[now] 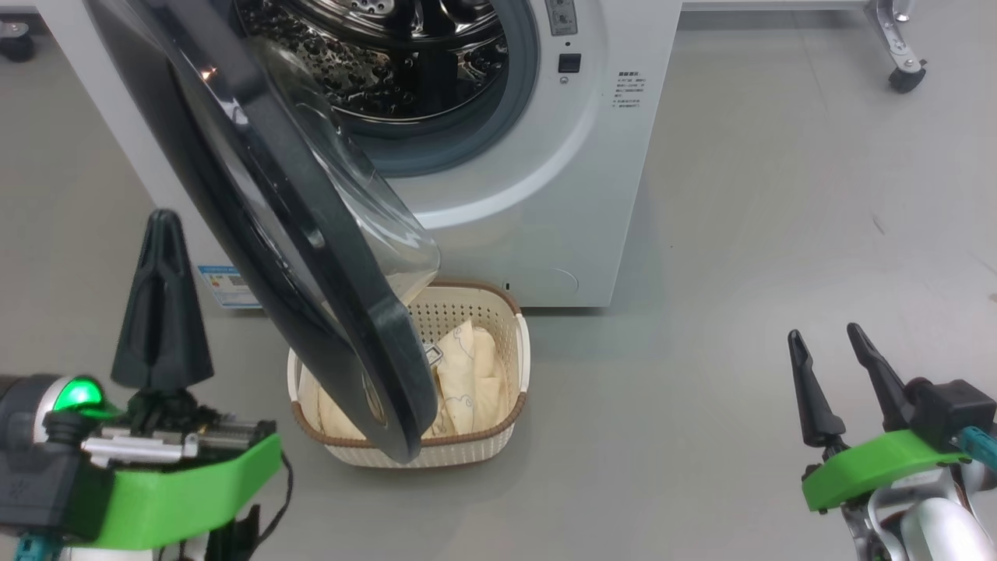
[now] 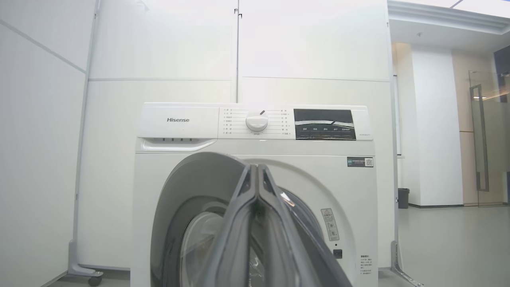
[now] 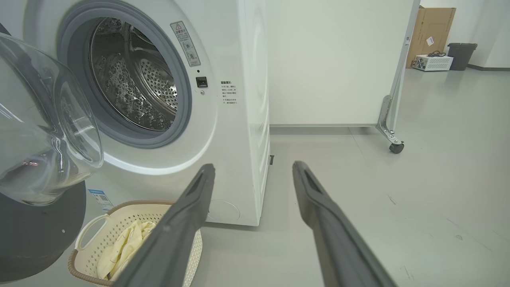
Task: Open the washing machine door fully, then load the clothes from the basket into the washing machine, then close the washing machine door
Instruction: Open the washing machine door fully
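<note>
Head view has the washing machine door (image 1: 311,257) swung out from the washing machine (image 1: 545,195) at an angle. Its black ring reads almost edge-on, as one long diagonal from upper left to lower right, and the glass bowl bulges toward the steel drum (image 1: 405,54). The lower end of the ring hangs over the basket (image 1: 475,452), which sits on the floor just in front of the machine. From this camera the door hides the basket's left half. The clothes (image 1: 467,374) lie inside the basket, pale yellow and spread across it.

The left tool (image 1: 163,222) stands low at the left with its two fingers pressed together on nothing, apart from the door. The door's outer face lies just to its right and ahead. The right tool (image 1: 824,333) waits well off at the lower right with its fingers spread, also empty, and the basket lies away to its left.

By the look of it the door is only part open, so the first step seems unfinished. The left arm is clearly the nearer one. The door would need to swing further toward the robot's left, away from the opening, before the basket is free from above. A push on the inner side of the ring near its free lower end would give the most leverage. The risk is a tool clipping the basket rim beneath the ring.
</note>
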{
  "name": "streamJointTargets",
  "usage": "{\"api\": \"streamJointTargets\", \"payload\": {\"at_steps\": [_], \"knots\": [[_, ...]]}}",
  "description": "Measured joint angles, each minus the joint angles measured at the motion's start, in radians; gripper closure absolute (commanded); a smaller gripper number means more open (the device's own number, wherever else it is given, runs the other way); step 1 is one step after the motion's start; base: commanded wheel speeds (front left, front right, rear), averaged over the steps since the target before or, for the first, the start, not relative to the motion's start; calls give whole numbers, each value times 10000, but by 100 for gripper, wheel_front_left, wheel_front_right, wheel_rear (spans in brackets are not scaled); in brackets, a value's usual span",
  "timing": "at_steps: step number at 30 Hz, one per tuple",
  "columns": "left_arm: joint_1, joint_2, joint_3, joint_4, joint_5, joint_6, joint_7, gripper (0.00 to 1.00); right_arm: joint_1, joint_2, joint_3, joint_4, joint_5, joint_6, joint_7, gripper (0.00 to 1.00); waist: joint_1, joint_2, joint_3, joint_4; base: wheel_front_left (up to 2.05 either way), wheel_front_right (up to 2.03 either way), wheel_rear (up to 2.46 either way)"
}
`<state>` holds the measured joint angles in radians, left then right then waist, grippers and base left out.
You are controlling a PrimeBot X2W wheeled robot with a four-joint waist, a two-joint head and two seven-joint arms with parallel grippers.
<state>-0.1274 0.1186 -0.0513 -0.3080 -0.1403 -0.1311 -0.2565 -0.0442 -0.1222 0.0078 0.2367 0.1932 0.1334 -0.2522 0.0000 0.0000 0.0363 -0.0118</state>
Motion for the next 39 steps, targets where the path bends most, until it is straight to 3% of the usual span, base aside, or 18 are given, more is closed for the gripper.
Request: {"api": "streamJointTargets", "payload": {"at_steps": [6,12,23,28,39], "knots": [[-1195,309,-2015,-1087,-130,0,257,100,2,0,33,58,2,0,0,0,0,0,-93,-65,0,0,0],[-2151,199,-3804,-1323,-606,0,629,100,2,0,90,115,6,0,0,0,0,0,-102,-238,0,0,0],[-2359,8,-7476,186,-1643,0,819,100,0,-40,230,376,92,0,0,0,0,0,17,-500,0,0,0],[-2138,146,-7854,1333,-2075,0,681,100,-15,-100,261,410,94,0,0,0,0,0,187,-460,0,0,0],[-1668,451,-7334,2938,-2299,188,265,100,-36,-128,328,458,107,0,0,0,0,0,312,-250,0,0,0]]}}
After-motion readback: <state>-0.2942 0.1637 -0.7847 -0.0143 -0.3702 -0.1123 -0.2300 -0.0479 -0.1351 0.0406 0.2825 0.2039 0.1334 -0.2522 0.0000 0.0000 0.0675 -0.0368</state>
